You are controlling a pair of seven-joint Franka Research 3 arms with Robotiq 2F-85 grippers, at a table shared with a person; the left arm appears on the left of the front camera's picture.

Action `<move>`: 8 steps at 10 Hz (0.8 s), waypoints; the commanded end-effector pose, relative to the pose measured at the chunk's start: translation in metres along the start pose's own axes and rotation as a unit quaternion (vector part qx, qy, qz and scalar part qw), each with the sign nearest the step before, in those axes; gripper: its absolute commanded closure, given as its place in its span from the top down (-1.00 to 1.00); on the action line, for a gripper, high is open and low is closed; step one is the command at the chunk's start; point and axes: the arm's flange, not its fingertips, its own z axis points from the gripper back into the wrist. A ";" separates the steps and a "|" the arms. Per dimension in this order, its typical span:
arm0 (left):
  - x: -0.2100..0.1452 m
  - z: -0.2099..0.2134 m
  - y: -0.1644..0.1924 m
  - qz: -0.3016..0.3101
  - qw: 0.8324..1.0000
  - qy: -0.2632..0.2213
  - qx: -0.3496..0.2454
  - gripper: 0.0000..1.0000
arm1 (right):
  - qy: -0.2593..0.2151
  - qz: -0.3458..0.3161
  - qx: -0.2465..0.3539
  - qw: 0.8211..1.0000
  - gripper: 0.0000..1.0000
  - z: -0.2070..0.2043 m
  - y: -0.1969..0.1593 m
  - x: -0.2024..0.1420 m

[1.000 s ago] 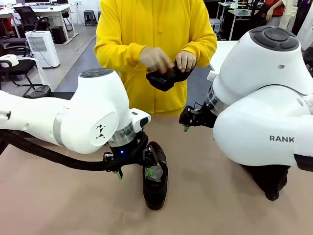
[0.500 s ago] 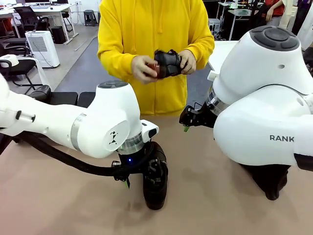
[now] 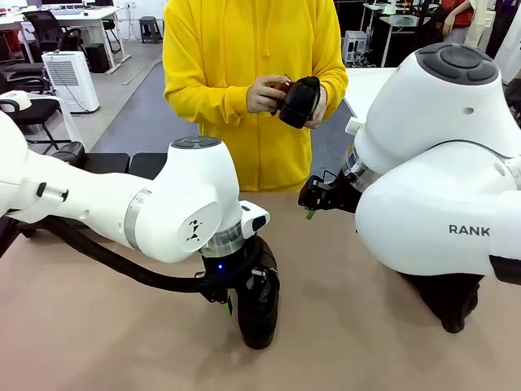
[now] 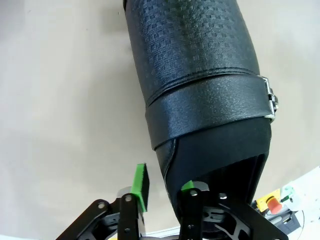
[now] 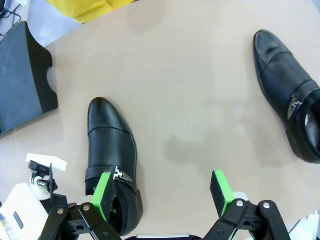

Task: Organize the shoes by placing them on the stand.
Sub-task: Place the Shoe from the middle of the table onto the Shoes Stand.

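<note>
Since a second ago the left gripper (image 3: pixel 244 298) has dropped onto the near shoe (image 3: pixel 259 322) at low centre. Its jaws are now half-closed astride the heel wall, outer pad (image 4: pixel 141 186) not touching. The person's hands (image 3: pixel 264 94) have raised the held shoe (image 3: pixel 299 102). Three shoes in all, the third shoe (image 3: pixel 448 308) lower right. Right gripper (image 5: pixel 162 195) gaping, empty. One stand (image 3: pixel 106 163) mid-left.
</note>
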 end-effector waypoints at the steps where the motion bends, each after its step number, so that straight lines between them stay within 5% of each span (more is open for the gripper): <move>1: -0.001 0.005 0.001 -0.004 1.000 -0.005 0.016 -1.00 | 0.004 0.005 0.008 1.000 1.00 0.000 0.001 0.004; 6: -0.011 0.023 0.003 -0.050 0.998 -0.014 0.033 -1.00 | 0.004 0.005 0.008 1.000 1.00 0.000 0.001 0.004; 8: -0.018 0.072 0.043 -0.028 0.998 -0.057 0.025 -1.00 | 0.004 0.005 0.008 1.000 1.00 0.000 0.001 0.004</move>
